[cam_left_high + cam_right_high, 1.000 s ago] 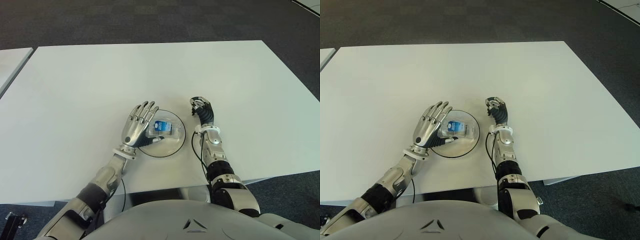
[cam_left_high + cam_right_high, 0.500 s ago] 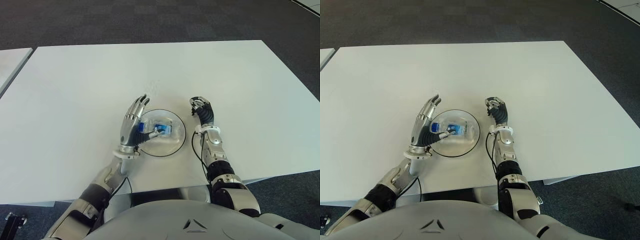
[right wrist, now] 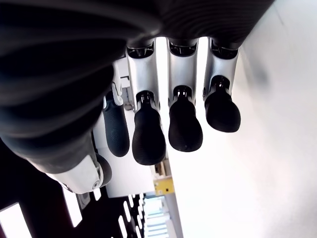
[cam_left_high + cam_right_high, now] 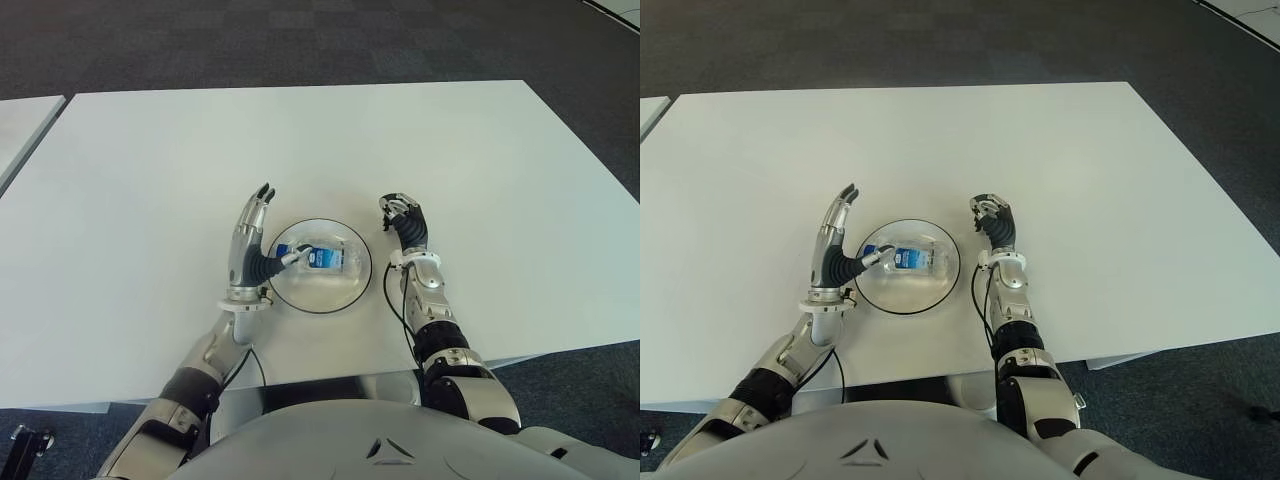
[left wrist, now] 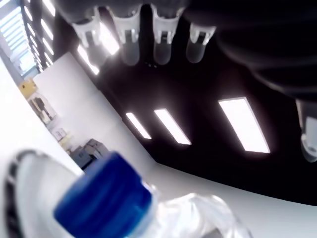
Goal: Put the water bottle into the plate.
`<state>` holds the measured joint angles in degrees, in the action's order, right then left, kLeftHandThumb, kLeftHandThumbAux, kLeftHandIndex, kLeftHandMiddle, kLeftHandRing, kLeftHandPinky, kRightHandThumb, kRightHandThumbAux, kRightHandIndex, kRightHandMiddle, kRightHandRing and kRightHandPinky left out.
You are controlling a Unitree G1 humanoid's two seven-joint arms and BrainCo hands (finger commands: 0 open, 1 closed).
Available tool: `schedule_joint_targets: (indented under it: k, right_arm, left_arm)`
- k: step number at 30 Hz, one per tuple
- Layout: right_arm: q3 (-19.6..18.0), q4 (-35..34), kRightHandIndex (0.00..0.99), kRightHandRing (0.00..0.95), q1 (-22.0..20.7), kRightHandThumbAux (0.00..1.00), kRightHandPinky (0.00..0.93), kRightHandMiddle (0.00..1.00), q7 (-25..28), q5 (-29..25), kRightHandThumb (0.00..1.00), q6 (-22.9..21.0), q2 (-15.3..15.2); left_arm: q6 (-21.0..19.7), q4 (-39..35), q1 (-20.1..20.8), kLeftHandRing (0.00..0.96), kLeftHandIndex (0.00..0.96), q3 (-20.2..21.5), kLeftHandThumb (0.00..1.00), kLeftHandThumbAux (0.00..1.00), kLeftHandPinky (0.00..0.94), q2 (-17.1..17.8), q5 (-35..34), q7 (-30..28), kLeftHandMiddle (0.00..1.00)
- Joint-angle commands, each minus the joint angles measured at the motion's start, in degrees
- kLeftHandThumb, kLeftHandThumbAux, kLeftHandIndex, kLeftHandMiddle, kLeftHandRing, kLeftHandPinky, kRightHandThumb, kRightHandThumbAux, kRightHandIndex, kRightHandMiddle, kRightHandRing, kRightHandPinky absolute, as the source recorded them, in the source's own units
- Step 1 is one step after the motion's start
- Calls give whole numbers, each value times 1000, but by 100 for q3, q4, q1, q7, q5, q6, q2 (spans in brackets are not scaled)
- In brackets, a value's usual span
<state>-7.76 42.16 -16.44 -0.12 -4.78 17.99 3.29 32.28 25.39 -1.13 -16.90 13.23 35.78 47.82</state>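
Water bottle [image 4: 318,259] in plate [image 4: 345,293]; wrist view shows blue cap [image 5: 103,201]

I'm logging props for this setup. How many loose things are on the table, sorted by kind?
Water bottle: 1, lying on its side in the plate
Plate: 1, white with a dark rim, on the white table
Total: 2

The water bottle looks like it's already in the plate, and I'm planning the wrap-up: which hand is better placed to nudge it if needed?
Left. The left hand stands open beside the water bottle in the plate; the right hand shows curled beyond the plate's other side.
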Motion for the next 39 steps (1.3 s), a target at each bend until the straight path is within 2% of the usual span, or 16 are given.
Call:
schedule_joint_targets:
  k: [1, 9, 11, 14, 17, 19, 23, 26, 29, 33, 34, 35, 36, 37, 38, 39]
  right_arm:
    - [-9, 332, 440, 743, 379, 727, 750, 761, -64, -23, 706, -526, 42]
    - [5, 328, 440, 744, 377, 727, 751, 762, -132, 10, 706, -549, 49]
    - [13, 337, 440, 744, 378, 726, 750, 761, -126, 18, 706, -523, 45]
    - [19, 343, 440, 742, 379, 726, 748, 760, -115, 23, 706, -493, 40]
    - [19, 340, 440, 741, 375, 726, 748, 759, -125, 21, 706, -500, 40]
    - [20, 339, 440, 740, 372, 726, 748, 759, -135, 23, 706, -508, 40]
    - [37, 329, 440, 741, 373, 726, 750, 760, -136, 38, 706, -502, 32]
    - [52, 333, 439, 744, 373, 727, 752, 762, -104, 40, 704, -483, 21]
    - [70, 342, 439, 746, 370, 728, 752, 763, -72, 44, 704, -478, 5]
    - [71, 347, 439, 745, 364, 728, 752, 763, -64, 31, 703, -484, 0]
    - [70, 348, 439, 745, 362, 728, 752, 763, -66, 26, 703, -489, 0]
    - [68, 350, 439, 744, 360, 728, 752, 763, -69, 21, 703, -497, 1]
    - [68, 350, 439, 744, 359, 728, 752, 762, -71, 18, 703, -502, 2]
    - [65, 354, 439, 744, 355, 728, 752, 762, -74, 12, 703, -511, 2]
    - [63, 358, 439, 743, 351, 728, 751, 761, -76, 8, 703, -516, 2]
    - [60, 359, 439, 743, 348, 728, 751, 761, -80, 3, 703, -516, 4]
  left_arm:
    - [-86, 74, -96, 0, 0, 248, 0, 409, 0, -116, -195, -30, 0]
    - [-156, 31, -281, 0, 0, 720, 26, 494, 0, -484, -1004, -449, 0]
    - [-244, -72, -360, 0, 0, 906, 39, 535, 0, -651, -1416, -632, 0]
    - [-417, -295, -484, 0, 0, 1136, 18, 673, 25, -836, -1856, -907, 1]
    - [-578, -441, -612, 10, 11, 1327, 9, 723, 57, -822, -2214, -1316, 16]
    - [-671, -503, -699, 98, 121, 1465, 21, 789, 126, -772, -2472, -1633, 131]
    - [-806, -413, -744, 182, 212, 1672, 31, 852, 191, -653, -2968, -2375, 223]
    - [-942, -507, -764, 276, 288, 1727, 37, 922, 292, -668, -3172, -2781, 307]
    - [-1091, -546, -765, 327, 330, 1787, 39, 947, 343, -605, -3343, -3172, 352]
    - [-1236, -630, -790, 435, 421, 1850, 44, 957, 473, -570, -3336, -3414, 447]
    - [-1270, -661, -802, 506, 474, 1861, 49, 960, 543, -562, -3321, -3459, 514]
    - [-1333, -714, -822, 531, 493, 1870, 54, 959, 568, -557, -3308, -3500, 538]
    - [-1380, -755, -837, 572, 472, 1880, 284, 873, 604, -559, -3298, -3530, 576]
    - [-1490, -820, -855, 598, 458, 1885, 432, 818, 627, -560, -3301, -3575, 600]
    - [-1576, -872, -868, 626, 450, 1892, 527, 782, 648, -565, -3301, -3610, 628]
    - [-1740, -957, -889, 636, 447, 1896, 561, 769, 655, -558, -3320, -3671, 638]
